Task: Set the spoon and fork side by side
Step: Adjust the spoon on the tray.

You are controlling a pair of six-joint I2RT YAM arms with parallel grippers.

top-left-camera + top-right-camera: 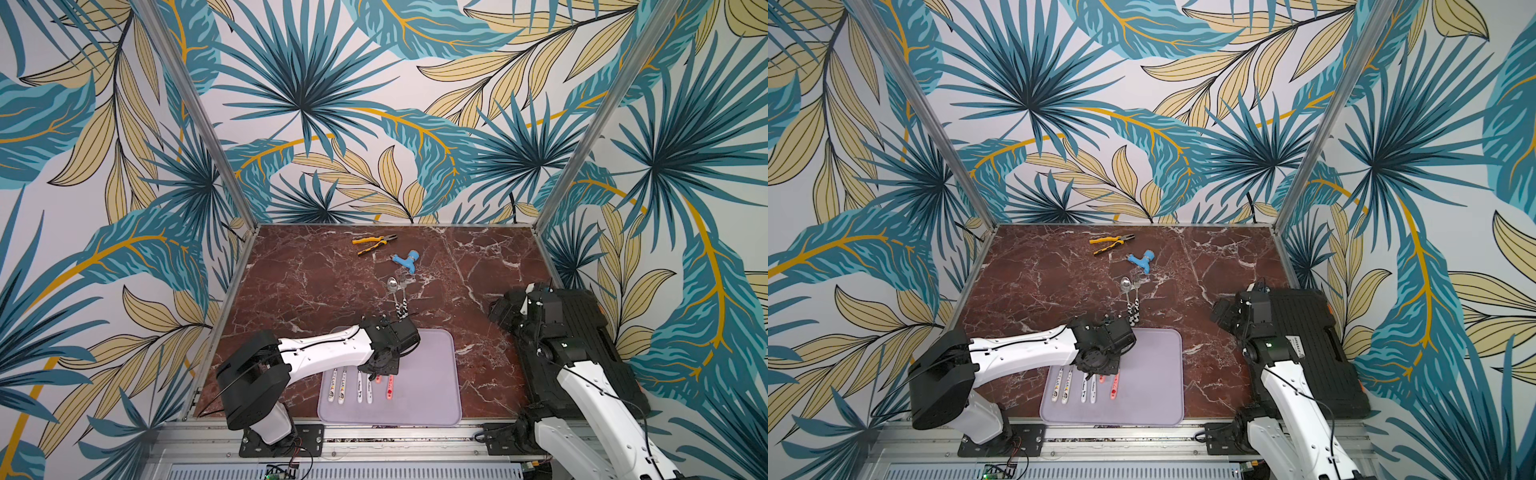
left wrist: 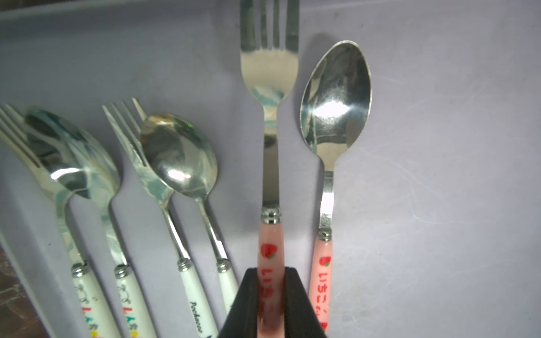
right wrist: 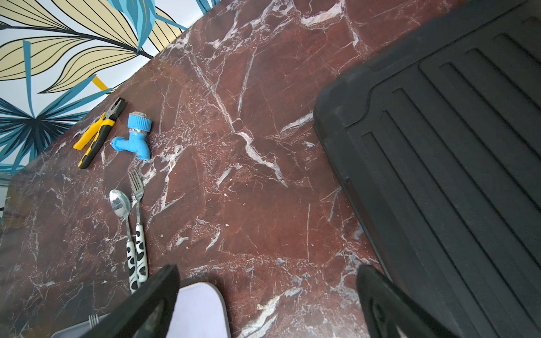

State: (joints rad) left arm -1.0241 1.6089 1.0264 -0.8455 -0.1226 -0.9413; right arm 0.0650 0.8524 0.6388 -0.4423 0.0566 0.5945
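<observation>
The left claw (image 2: 270, 273) is closed tight on the handle of the pink-handled fork (image 2: 269, 117), which runs parallel to and just beside the pink-handled spoon (image 2: 335, 111) on the lilac mat (image 1: 432, 374) — in both top views the pair sits in the lower middle of the frame, just right of the white-handled cutlery (image 1: 360, 386). The right claw (image 3: 268, 270) stands wide open and empty over the marble surface (image 3: 263, 175), near the black case (image 1: 582, 332) at the right of the frame.
</observation>
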